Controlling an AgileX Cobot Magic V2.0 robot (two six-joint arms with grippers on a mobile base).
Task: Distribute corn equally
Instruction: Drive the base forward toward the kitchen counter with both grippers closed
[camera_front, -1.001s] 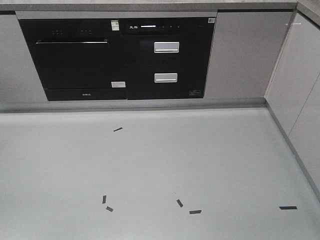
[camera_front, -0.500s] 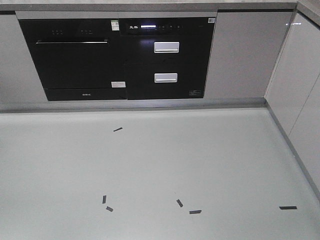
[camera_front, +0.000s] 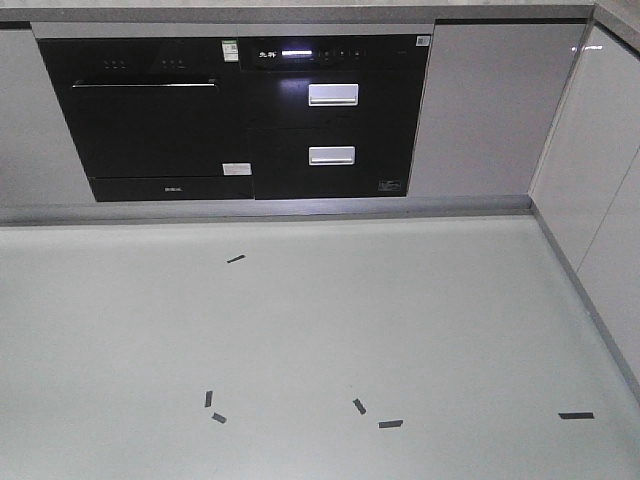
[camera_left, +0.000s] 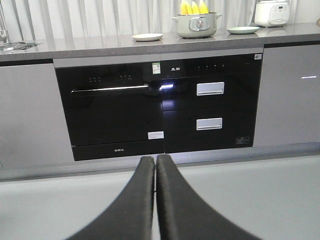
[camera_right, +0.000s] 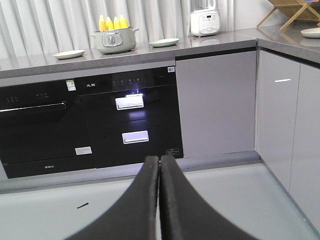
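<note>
My left fingers (camera_left: 148, 169) and right fingers (camera_right: 151, 169) are both pressed together, holding nothing, high over the floor (camera_left: 260, 200). Far off on the surface (camera_left: 100, 46), the corn (camera_left: 192, 7) stands tips-up in a pot (camera_left: 196, 25) between a white plate (camera_left: 147, 36) and a greenish plate (camera_left: 243, 30). The cobs look stiff, probably weighty and slick, so I'd pinch each below its taper
</note>
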